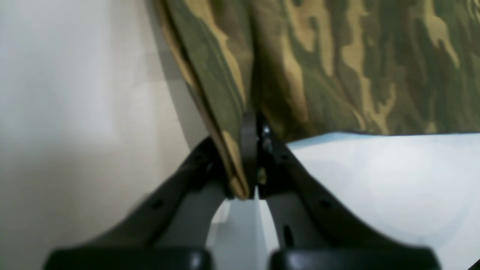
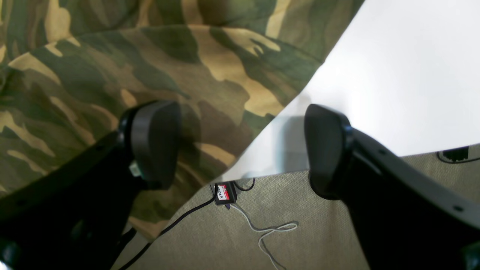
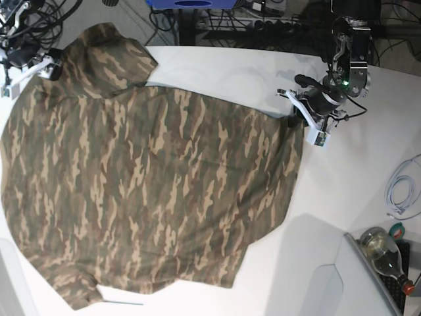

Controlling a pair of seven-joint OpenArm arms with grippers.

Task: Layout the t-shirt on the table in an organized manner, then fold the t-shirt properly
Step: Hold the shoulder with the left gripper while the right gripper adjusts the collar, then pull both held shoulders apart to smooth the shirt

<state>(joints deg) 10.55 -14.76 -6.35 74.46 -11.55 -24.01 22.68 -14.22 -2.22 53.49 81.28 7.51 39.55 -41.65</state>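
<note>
We find the camouflage t-shirt (image 3: 151,191) spread nearly flat across the white table (image 3: 329,191), covering most of its left side in the base view, with one sleeve at the far left corner. The left gripper (image 1: 254,150) has its jaws pressed together, pinching a raised fold at the shirt's right edge. The right gripper (image 2: 240,146) stands spread wide at the table's far left corner, one finger (image 2: 153,142) over the cloth, the other over the bare table just inside its edge. It grips nothing.
</note>
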